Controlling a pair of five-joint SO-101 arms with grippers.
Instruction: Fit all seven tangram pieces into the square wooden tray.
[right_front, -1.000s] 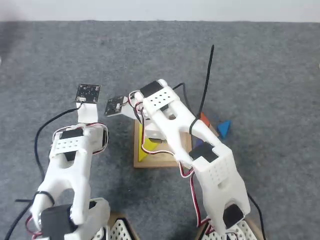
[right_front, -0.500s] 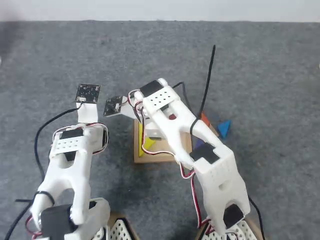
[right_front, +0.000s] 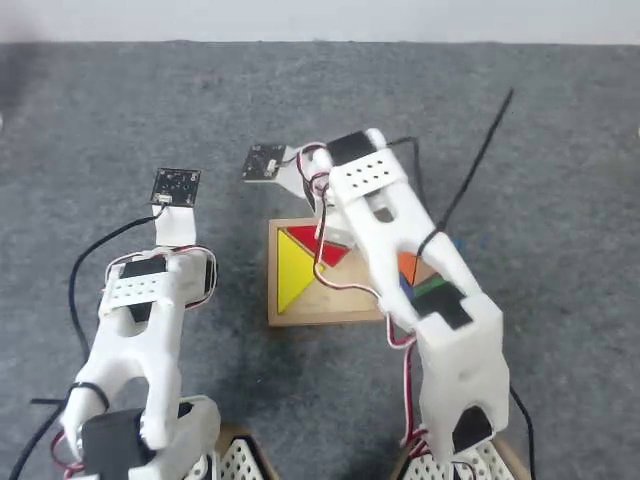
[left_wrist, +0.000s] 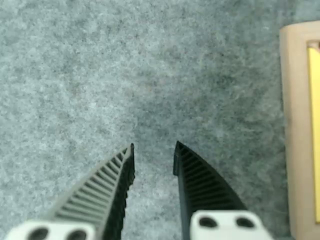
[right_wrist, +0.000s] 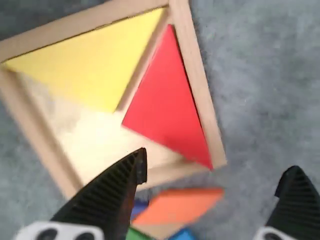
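Observation:
The square wooden tray (right_front: 322, 316) lies between the arms. In it a yellow triangle (right_front: 293, 270) sits against the left wall and a red triangle (right_front: 322, 247) against the far wall. The right wrist view shows the same yellow triangle (right_wrist: 95, 60) and red triangle (right_wrist: 170, 110) inside the tray rim (right_wrist: 197, 75). My right gripper (right_wrist: 218, 162) hangs open and empty above the tray's far right corner. An orange piece (right_front: 408, 268) and a green piece (right_front: 432, 287) lie right of the tray, partly under the right arm. My left gripper (left_wrist: 154, 146) is narrowly open over bare carpet, left of the tray (left_wrist: 295, 125).
Grey carpet (right_front: 520, 150) covers the table. The right arm (right_front: 400, 260) crosses the tray's right side and hides pieces there. A black cable (right_front: 475, 165) rises from that arm. An orange piece (right_wrist: 180, 205) lies just outside the tray's corner.
The right arm has swung right and toward the far side, uncovering the tray. The red triangle now lies in the tray beside the yellow one. The left arm has not moved.

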